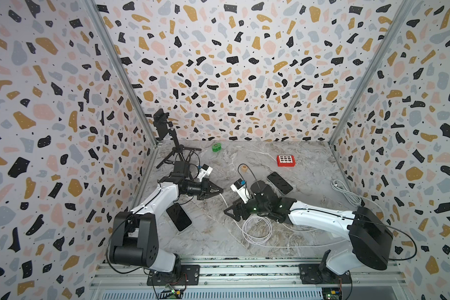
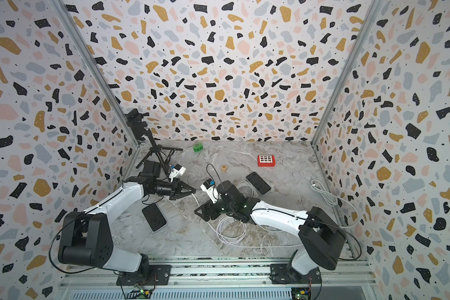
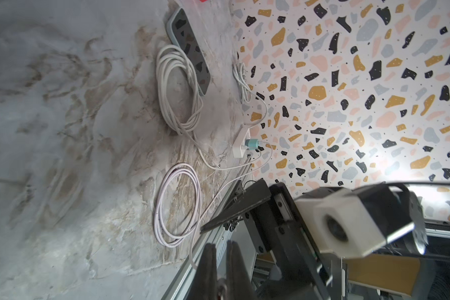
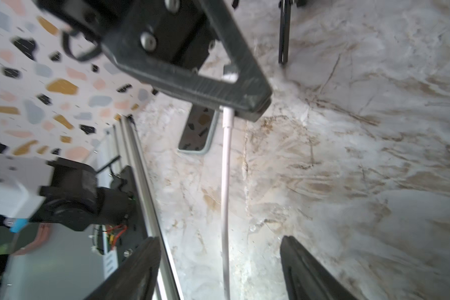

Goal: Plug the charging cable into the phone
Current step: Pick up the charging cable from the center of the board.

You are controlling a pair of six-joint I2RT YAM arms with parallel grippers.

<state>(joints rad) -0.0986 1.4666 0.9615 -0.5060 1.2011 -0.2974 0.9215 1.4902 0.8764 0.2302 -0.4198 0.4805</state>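
At far-left rear corner: tripod with a dark clamp mount on top; no readable marking.
Left gripper: clenched on the charging cable close to its plug end, raised off the tabletop.
Near phone: dark screen up, flat on the marble beside the left arm, apart from both grippers; no brand visible.
Charging cable: white, running taut from the left gripper down between the right gripper's jaws; the slack lies in a loose coil under the right arm.
Right gripper: released, jaws spread either side of the cord, gripping nothing.
Wooden cube: one letter on its face, too small to read.
Far phone: screen up, beside a second white coil.
Red block: white grid on top, no words.
Step in hand: plug end appears passed to the left gripper.
Next move: likely carrying the plug to a phone's port, probably the near one, and squaring it with the slot before pushing.
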